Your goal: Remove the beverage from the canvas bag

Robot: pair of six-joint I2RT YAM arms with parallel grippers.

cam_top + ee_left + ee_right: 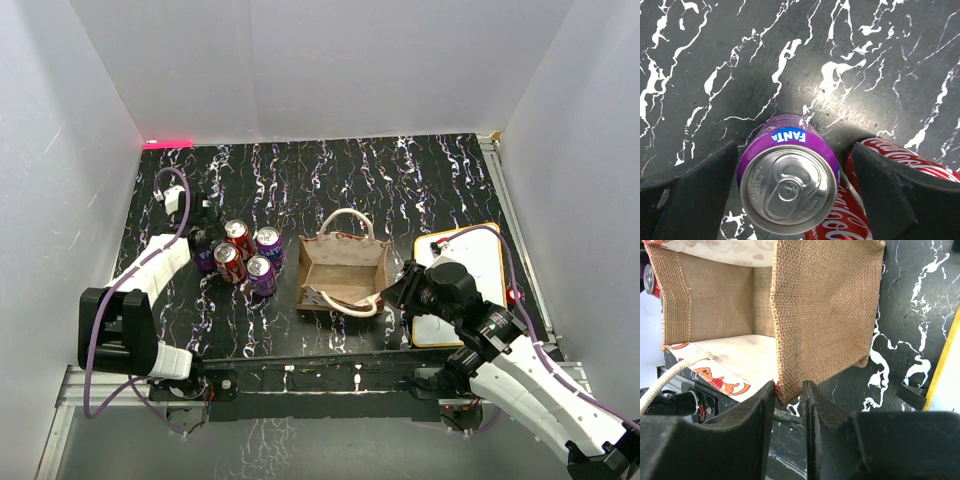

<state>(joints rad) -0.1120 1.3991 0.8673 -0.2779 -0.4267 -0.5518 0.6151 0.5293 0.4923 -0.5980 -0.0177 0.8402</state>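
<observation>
The black, white-veined marble-pattern tabletop is hemmed by pale walls on three sides and by a metal rail at the near edge. A white orange-rimmed board lies at its right.

The small boxy tan-brown canvas bag, with cream looped handles, sits at the centre, mouth up. Both the top view and the right wrist view show a bare floor inside it, so I judge it emptied. The right end effector is letting go of the top edge of the bag's right-hand wall. The burlap is soft and floppy, but the bag's own walls keep the mouth spread.

A cluster of four upright red and purple cans stands left of the bag. Just beside it stands the purple aluminium Fanta can, upright on the tabletop.

The left end effector straddles this can, and a sliver of gap shows on one side, so it looks released rather than gripping. The can is stiff and smooth, likely slippery, with some heft if it is full. The best hold is across the round body, below the rim.

A red Coca-Cola can crowds one finger closely. Open room lies to the left and towards the far wall, and straight up is the safest way out.
</observation>
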